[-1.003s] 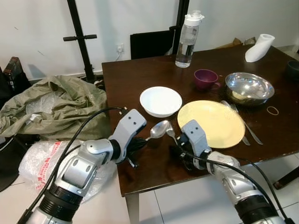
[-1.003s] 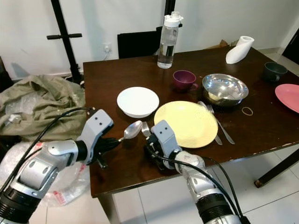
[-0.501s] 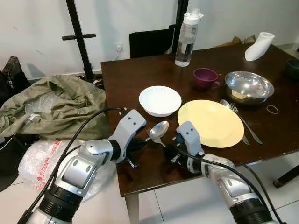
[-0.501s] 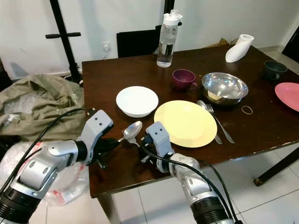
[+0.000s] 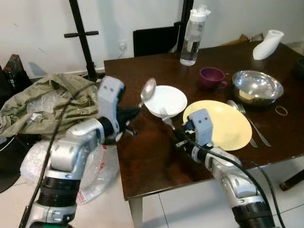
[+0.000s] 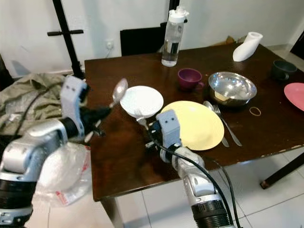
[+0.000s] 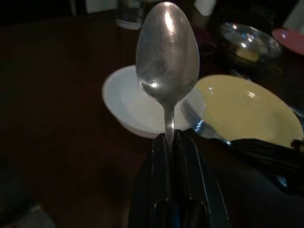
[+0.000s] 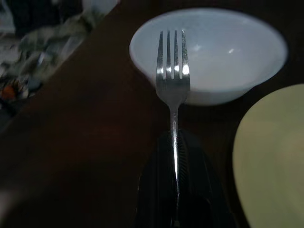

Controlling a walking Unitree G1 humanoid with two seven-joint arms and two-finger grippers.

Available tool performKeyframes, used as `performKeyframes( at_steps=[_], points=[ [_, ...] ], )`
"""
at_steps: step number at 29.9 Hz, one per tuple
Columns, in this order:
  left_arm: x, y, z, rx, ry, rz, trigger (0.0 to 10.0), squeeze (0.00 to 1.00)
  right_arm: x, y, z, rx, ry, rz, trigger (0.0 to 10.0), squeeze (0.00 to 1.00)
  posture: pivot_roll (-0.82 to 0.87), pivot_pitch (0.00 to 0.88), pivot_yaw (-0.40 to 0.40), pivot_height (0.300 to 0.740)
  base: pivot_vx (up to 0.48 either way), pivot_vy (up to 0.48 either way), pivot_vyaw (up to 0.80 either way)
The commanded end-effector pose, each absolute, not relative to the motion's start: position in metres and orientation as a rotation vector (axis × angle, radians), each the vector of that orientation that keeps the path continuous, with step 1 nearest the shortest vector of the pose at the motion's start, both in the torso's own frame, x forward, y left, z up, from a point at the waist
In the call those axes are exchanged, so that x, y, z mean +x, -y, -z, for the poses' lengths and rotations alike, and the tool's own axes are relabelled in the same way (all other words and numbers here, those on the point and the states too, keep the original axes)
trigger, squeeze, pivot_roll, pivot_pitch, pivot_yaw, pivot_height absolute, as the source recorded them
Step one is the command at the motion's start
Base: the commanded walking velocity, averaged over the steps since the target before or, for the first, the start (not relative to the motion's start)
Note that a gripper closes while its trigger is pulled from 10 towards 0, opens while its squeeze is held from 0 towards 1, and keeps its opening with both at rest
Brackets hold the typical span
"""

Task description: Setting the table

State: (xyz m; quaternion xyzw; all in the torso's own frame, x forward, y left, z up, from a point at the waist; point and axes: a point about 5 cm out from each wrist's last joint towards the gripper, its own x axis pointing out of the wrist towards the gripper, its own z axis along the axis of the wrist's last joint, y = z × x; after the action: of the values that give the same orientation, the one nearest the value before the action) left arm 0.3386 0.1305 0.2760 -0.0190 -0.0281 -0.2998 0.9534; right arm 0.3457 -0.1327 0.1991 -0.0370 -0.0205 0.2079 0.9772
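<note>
Right pincer point(image 6: 148, 132) is clamped on the fork point(image 8: 173, 80) by the handle near the neck, low over the worktop point(image 5: 152, 161), tines reaching to the near rim of the white bowl point(image 5: 168, 99) — a short push forward would knock or skid the bowl. Yellow plate point(image 5: 228, 126) sits just beside that wrist, so a sideways move risks nudging it off its spot. Left pincer point(image 5: 127, 115) is closed on the spoon point(image 7: 167, 57), also by the handle near the neck, held up in the air above the worktop's left side with the head tilted toward the bowl — could slip or rotate if the arm jerks, and a drop from there would clatter onto the bowl. Both tools converge near the bowl; the arms could cross. Further back, purple cup point(image 5: 211, 77), steel bowl point(image 5: 257, 86) and water bottle point(image 5: 193, 35) stand well apart, low risk.
</note>
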Motion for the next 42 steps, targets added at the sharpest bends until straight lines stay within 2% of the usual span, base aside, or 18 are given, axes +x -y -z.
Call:
performKeyframes(
  at_steps=[1,5,7,10,16,21,42],
  points=[
    [0.336,-0.136,-0.279,-0.047,0.061,0.595,10.0,0.0,0.343,0.135,-0.197,-0.052,0.046,-0.391,10.0,0.0,0.02,0.172,0.113,0.74,0.0,0.0,0.0],
    [0.335,-0.145,-0.268,-0.009,0.021,0.511,10.0,0.0,0.337,0.141,-0.204,-0.01,0.088,-0.313,10.0,0.0,0.03,0.164,0.105,0.74,0.0,0.0,0.0],
    [0.329,-0.15,-0.241,0.082,-0.062,0.447,10.0,0.0,0.327,0.147,-0.206,0.028,0.115,-0.218,10.0,0.0,0.03,0.162,0.104,0.74,0.0,0.0,0.0],
    [0.32,-0.15,-0.218,0.13,-0.097,0.414,10.0,0.0,0.314,0.156,-0.203,0.03,0.146,-0.132,10.0,0.0,0.03,0.157,0.103,0.74,0.0,0.0,0.0],
    [0.311,-0.147,-0.196,0.06,-0.109,0.339,10.0,0.0,0.294,0.169,-0.201,0.047,0.191,-0.001,10.0,0.0,0.02,0.154,0.108,0.74,0.0,0.0,0.0],
    [0.31,-0.142,-0.184,0.019,-0.107,0.279,10.0,0.0,0.285,0.169,-0.201,0.06,0.218,0.001,10.0,0.0,0.01,0.145,0.104,0.74,0.0,0.0,0.0],
    [0.308,-0.128,-0.179,0.047,-0.073,0.26,10.0,0.0,0.281,0.165,-0.188,0.118,0.158,-0.012,10.0,0.0,0.01,0.14,0.105,0.74,-0.043,0.0,0.0]
  ],
)
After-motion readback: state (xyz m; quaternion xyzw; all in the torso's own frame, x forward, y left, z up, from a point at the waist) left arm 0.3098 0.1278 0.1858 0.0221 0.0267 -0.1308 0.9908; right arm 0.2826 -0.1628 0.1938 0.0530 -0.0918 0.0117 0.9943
